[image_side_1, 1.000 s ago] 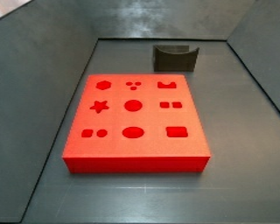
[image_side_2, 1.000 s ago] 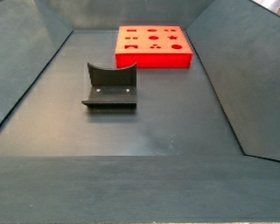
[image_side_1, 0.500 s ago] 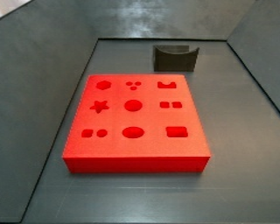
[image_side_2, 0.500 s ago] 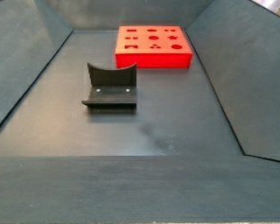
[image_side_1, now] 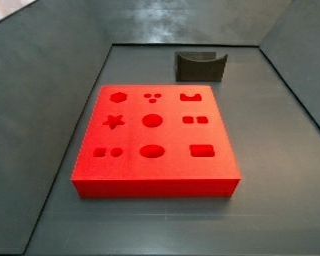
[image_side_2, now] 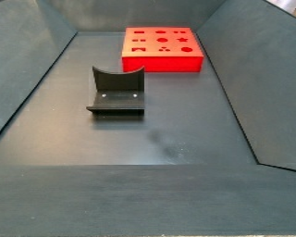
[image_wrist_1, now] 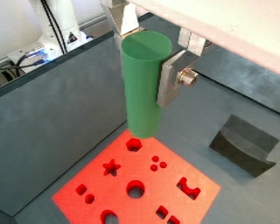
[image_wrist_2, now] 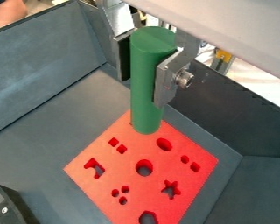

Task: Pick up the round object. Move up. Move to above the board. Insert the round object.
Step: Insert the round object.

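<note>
Pincer [image_wrist_1: 150, 66] shows only in both wrist views, where we see its silver plates clamped on the green round object [image_wrist_1: 143, 83], held upright well above the board [image_wrist_1: 88, 187]. Neither side view catches the pincer or the peg. One finger [image_wrist_2: 170, 77] is plain; its partner is mostly hidden behind the peg. Our peg's lower end covers part of a board hole. Every cut-out we can see in the board is empty. On the table [image_side_2: 176, 139], the fixture [image_side_2: 116, 92] stands apart from the board.
</note>
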Motion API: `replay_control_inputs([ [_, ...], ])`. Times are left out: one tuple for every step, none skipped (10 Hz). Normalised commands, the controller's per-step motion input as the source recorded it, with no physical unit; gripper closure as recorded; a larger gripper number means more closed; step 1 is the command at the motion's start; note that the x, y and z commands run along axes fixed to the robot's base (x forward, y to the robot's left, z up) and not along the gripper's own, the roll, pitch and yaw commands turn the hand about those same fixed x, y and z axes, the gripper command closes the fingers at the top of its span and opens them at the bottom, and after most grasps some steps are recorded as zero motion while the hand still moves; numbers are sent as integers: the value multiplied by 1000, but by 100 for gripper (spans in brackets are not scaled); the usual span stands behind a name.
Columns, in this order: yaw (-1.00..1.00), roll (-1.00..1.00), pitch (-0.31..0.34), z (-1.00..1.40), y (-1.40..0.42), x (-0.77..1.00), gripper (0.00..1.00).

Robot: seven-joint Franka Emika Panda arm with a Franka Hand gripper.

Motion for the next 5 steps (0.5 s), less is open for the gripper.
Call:
replay_control_inputs([
  [0, 0, -119, -340, -123, 0, 100],
  [0, -4, -179, -937, 6, -311, 100],
  [14, 0, -39, -1000, 0, 117, 100],
  [6, 0, -4, -1000, 0, 146, 100],
  [0, 10, -4, -1000, -31, 154, 100],
])
